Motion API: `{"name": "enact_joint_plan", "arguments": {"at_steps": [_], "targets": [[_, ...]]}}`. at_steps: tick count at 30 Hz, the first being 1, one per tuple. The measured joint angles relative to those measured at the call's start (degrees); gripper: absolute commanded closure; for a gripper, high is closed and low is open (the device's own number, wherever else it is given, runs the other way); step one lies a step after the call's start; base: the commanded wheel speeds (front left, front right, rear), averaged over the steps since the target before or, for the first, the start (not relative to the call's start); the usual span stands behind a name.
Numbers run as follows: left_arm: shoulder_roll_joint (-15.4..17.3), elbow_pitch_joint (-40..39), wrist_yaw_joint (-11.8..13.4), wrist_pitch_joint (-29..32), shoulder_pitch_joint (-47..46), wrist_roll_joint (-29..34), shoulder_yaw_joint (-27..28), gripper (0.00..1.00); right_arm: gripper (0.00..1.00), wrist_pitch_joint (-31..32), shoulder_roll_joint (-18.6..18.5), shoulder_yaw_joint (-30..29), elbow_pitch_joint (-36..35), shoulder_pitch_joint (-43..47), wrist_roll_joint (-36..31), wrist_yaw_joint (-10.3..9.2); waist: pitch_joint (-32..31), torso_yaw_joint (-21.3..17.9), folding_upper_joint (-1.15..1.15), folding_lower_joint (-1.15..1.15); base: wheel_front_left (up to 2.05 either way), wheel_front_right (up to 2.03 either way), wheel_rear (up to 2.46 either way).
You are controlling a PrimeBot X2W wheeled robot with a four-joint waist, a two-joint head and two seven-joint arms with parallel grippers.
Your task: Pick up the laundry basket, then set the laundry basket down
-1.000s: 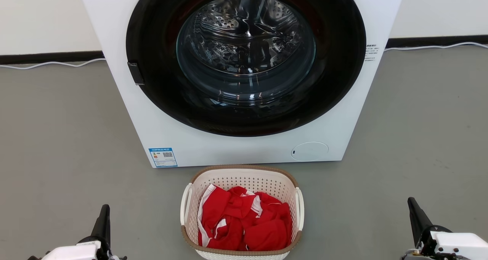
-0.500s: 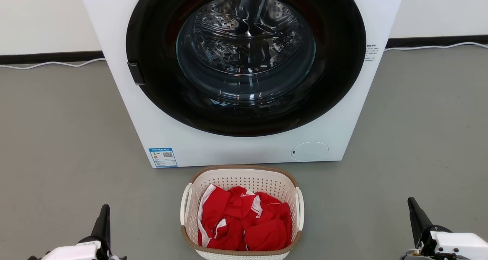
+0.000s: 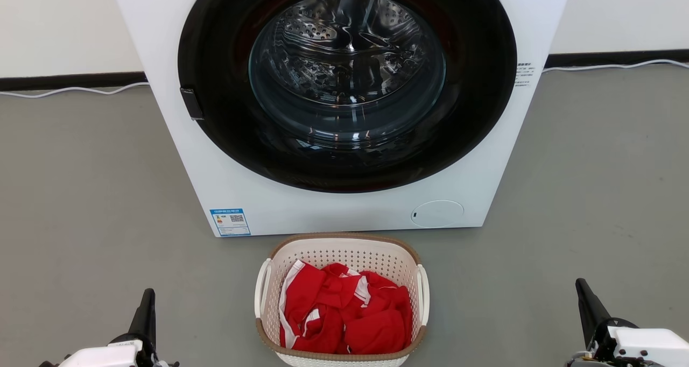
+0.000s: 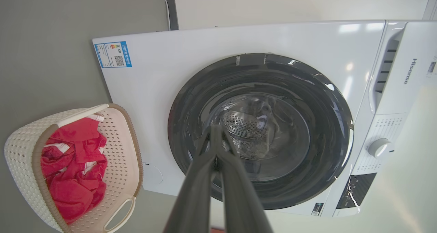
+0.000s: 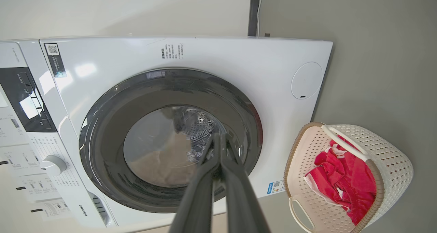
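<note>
Laundry corner, probably a test room or lab rather than a lived-in home; too little of the room shows to be sure. White front-loading washing machine [image 3: 344, 87] on a bare grey floor [image 3: 81, 195]. Plain white wall [image 3: 54, 22] behind, dark skirting [image 3: 64, 80], loose white cable [image 3: 70, 91] along it. Blue energy label [image 3: 230, 222] on the machine front. Laundry basket [image 3: 344, 254] of red clothes [image 3: 344, 316] just before it.

White washing machine [image 3: 334, 211] on grey floor [image 3: 81, 195]; white cable [image 3: 70, 90] along wall [image 3: 54, 22].

A white washer [image 3: 334, 211] stood on the grey floor [image 3: 81, 195] before a white wall [image 3: 54, 22] with dark skirting [image 3: 70, 80] and a white cable [image 3: 75, 90].
</note>
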Motion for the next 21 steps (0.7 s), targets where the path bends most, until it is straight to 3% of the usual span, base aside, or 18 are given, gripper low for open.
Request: {"name": "enact_joint_plan", "arguments": {"at_steps": [21], "targets": [[0.0, 0.0, 0.0, 0.0, 0.0, 0.0, 0.0, 1.00, 1.00, 0.0, 0.0, 0.0, 0.0, 0.0, 0.0, 0.00, 0.0, 0.0, 0.00, 0.00, 0.00, 0.00, 0.00]]}}
